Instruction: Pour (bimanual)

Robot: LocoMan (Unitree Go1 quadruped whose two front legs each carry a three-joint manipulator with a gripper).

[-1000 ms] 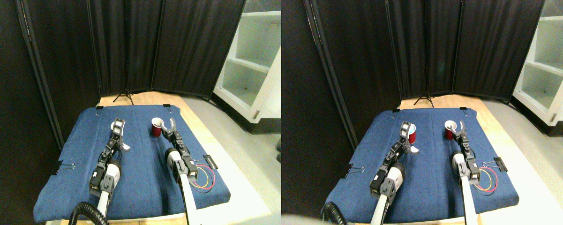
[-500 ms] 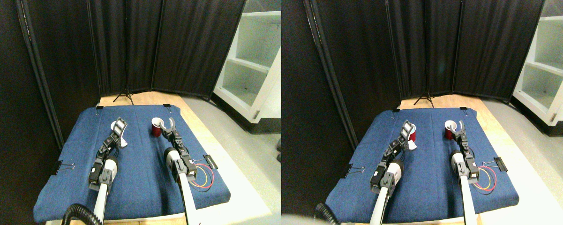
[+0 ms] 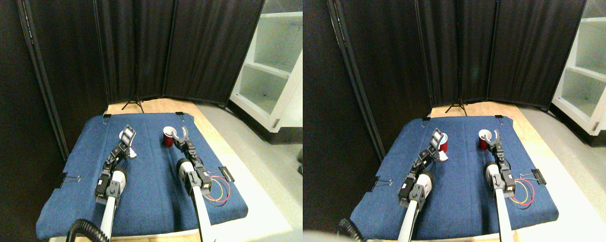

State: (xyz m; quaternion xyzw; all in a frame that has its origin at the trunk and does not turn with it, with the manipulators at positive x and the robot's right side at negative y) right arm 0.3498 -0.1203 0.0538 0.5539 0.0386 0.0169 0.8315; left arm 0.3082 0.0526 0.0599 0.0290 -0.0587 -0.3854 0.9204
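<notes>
A red cup (image 3: pixel 168 137) with a white inside stands upright on the blue cloth (image 3: pixel 151 171) at the back right. My right gripper (image 3: pixel 181 135) is open just right of it, its fingers pointing up beside the cup's wall. My left gripper (image 3: pixel 127 136) is raised at the back left of the cloth. A second cup (image 3: pixel 122 134) is mostly hidden behind it, with a bit of pale rim and red side showing past the gripper. A small white part (image 3: pixel 132 154) sits just below that gripper.
Black binder clips (image 3: pixel 69 179) (image 3: pixel 227 174) pin the cloth at both sides. Red and yellow wires (image 3: pixel 220 194) loop by the right arm. Black curtains (image 3: pixel 181 50) close the back, with a tripod foot (image 3: pixel 133 104) below them. A white shelf unit (image 3: pixel 272 75) stands at right.
Over the past second the left arm shifted slightly back and left, and its gripper tilted by the hidden cup. In the last half second the left gripper turned and shifted slightly left. The right arm stayed still.
</notes>
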